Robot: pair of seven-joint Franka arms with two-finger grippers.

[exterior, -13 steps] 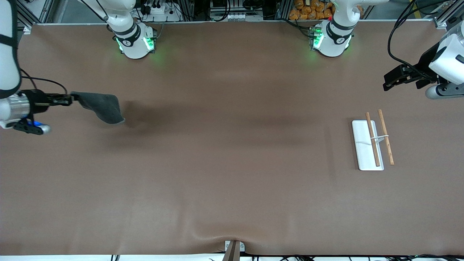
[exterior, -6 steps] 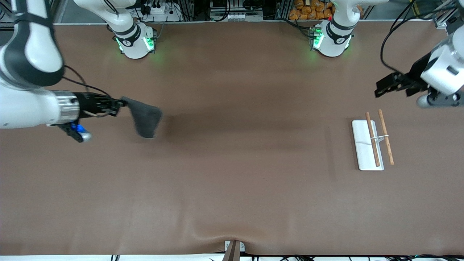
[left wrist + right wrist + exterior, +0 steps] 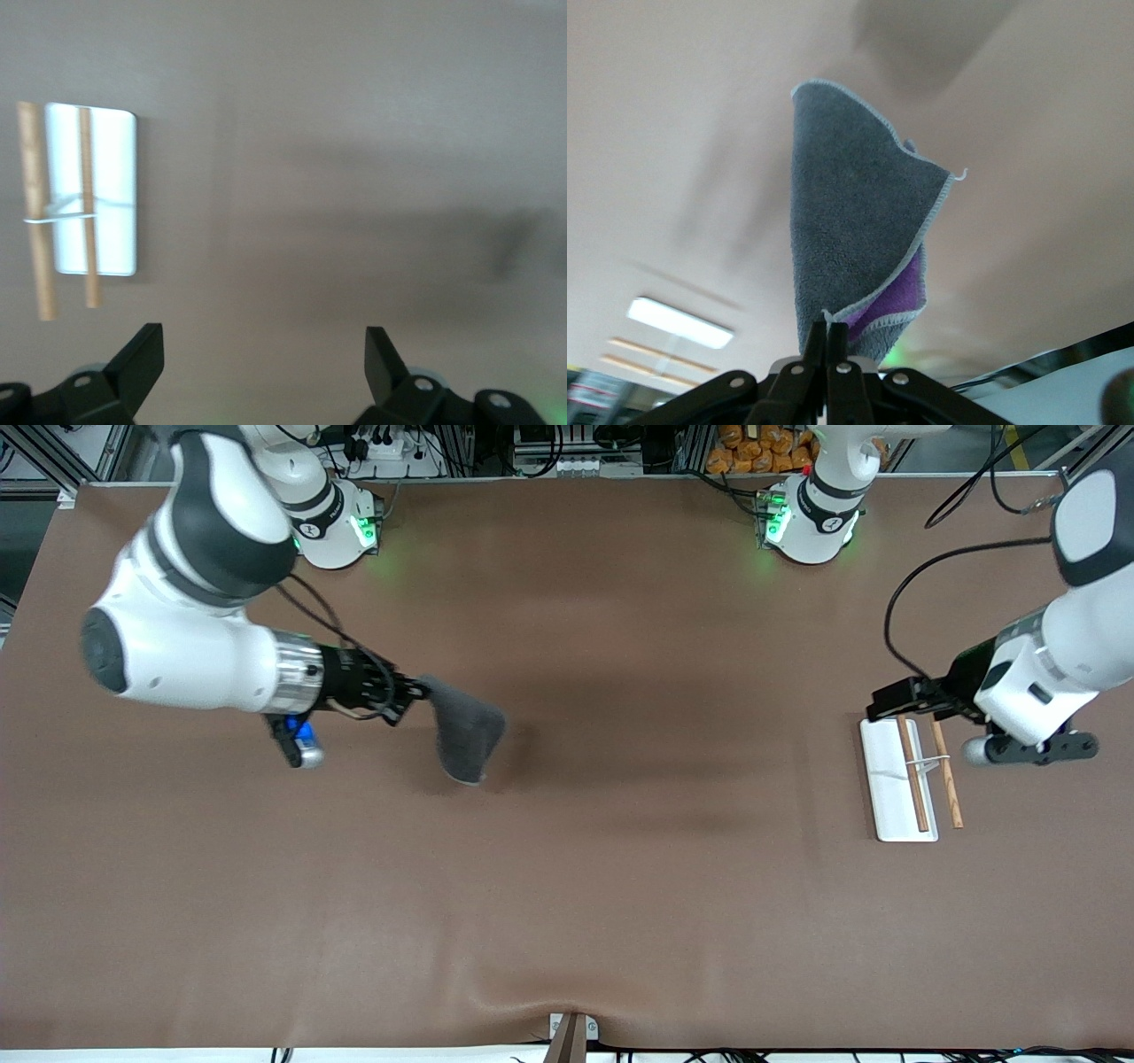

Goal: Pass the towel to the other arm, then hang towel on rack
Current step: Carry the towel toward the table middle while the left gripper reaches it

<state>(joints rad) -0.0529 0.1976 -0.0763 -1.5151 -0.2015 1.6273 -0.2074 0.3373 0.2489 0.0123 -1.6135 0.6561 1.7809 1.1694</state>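
Brown tabletop, two Frankas. Right gripper (image 3: 415,689), pinched tight on the grey towel (image 3: 465,735), has carried it from the right arm's end toward mid-table; cloth hangs free. Left gripper (image 3: 877,708), jaws spread wide and empty, has dropped a little but is still high over the rack (image 3: 890,797). Handover not yet begun; arms well apart.

You are looking at the right gripper (image 3: 415,691) in the left middle of the frame, pinching a corner of the grey towel (image 3: 465,731), which is hanging over the brown table (image 3: 620,886). At the right edge of the frame, the left gripper (image 3: 879,708) is hovering with fingers spread at the upper end of the rack (image 3: 911,778), which is standing upright.
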